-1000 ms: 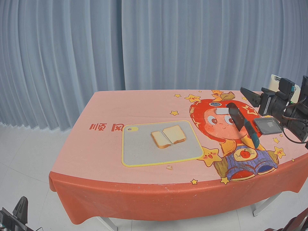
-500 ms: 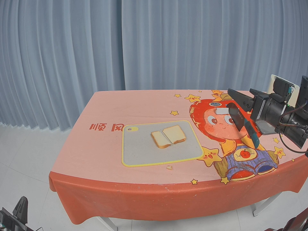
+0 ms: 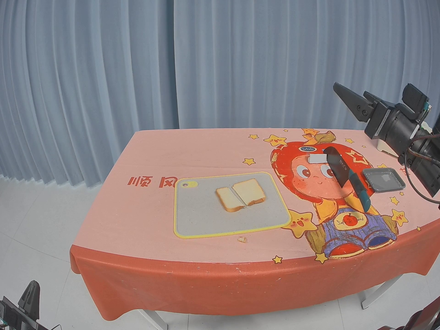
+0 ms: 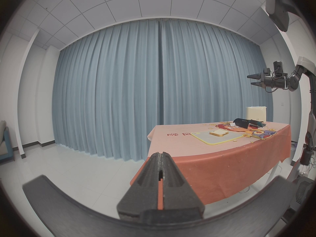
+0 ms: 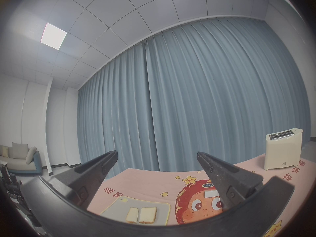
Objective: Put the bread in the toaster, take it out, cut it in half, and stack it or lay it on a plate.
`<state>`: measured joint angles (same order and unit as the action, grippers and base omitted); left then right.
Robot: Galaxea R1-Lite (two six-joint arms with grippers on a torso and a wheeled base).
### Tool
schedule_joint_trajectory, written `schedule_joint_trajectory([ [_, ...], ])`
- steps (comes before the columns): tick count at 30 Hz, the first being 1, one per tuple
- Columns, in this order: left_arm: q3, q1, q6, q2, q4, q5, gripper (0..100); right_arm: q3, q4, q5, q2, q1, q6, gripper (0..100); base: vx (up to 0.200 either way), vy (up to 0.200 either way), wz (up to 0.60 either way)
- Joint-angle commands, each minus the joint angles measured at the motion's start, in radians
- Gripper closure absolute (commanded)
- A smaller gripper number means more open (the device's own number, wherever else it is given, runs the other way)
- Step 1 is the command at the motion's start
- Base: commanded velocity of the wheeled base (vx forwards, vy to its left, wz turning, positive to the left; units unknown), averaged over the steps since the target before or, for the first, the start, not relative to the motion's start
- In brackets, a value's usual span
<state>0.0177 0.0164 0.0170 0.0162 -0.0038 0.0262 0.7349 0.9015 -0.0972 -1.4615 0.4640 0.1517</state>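
Two halves of a toasted bread slice (image 3: 240, 194) lie side by side on the grey, yellow-rimmed cutting board (image 3: 201, 216), also visible from the right wrist (image 5: 142, 215). A knife (image 3: 346, 177) with a black blade and teal handle rests on the cloth to their right, next to a small grey plate (image 3: 383, 179). My right gripper (image 3: 350, 90) hangs open and empty, high above the table's back right corner; its fingers (image 5: 95, 170) stand wide apart. My left gripper (image 4: 160, 175) is shut and empty, low beside the table's front left.
A white toaster (image 5: 283, 148) stands at the table's far right edge, behind the right arm in the head view. A bread crumb (image 3: 242, 239) lies in front of the board. The table (image 3: 151, 161) wears an orange cartoon-print cloth; blue curtains hang behind.
My right gripper has risen a little higher above the table, uncovering the plate. Bread, knife and left arm stayed put.
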Motion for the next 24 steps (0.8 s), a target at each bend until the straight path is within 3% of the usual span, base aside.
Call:
schedule_joint_trajectory([
  [1, -0.018, 0.0, 0.0, -0.016, -0.001, 0.0, 100, 0.003, 0.002, -0.001, -0.017, 0.008, -0.001, 0, 0.0, 0.0, 0.0],
  [24, -0.018, 0.0, 0.0, -0.016, 0.001, 0.0, 100, -0.014, -0.018, 0.013, -0.057, 0.041, -0.014, 0, 0.0, 0.0, 0.0],
])
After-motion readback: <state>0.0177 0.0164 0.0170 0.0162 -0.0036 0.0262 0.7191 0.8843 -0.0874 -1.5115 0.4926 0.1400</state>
